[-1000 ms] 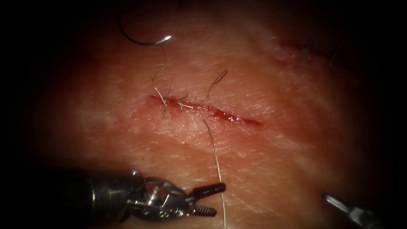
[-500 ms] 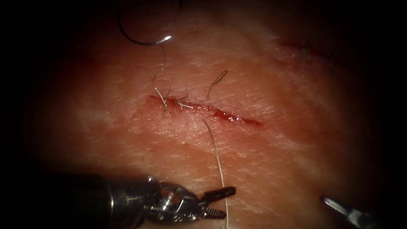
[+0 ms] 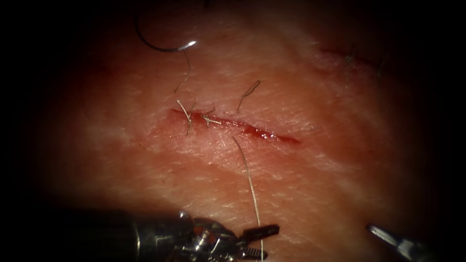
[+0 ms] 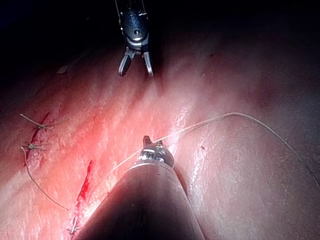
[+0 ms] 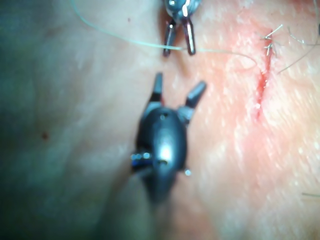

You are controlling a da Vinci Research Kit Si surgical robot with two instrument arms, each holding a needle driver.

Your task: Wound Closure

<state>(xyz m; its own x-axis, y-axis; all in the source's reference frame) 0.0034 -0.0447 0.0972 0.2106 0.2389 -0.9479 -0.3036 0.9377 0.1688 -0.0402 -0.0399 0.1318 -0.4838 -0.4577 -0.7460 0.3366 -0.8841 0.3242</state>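
endoscope: left end effector (image 3: 259, 240) low, jaws apart astride thread (image 3: 247, 174), not clamped yet. thread runs down from cut (image 3: 233, 125) in tissue (image 3: 315, 170). needle (image 3: 162, 43) lies free on tissue, far side, well apart from both tools. right end effector (image 3: 383, 234) low right, holds nothing.

left wrist: right tool's jaws spread, empty; thread (image 4: 225, 117) crosses by left tip.

right wrist: right end effector (image 5: 177, 92) splayed, left end effector (image 5: 179, 42) straddling thread (image 5: 125, 39).

judgement: thread pickup in hand; next calls for closing squarely on strand.
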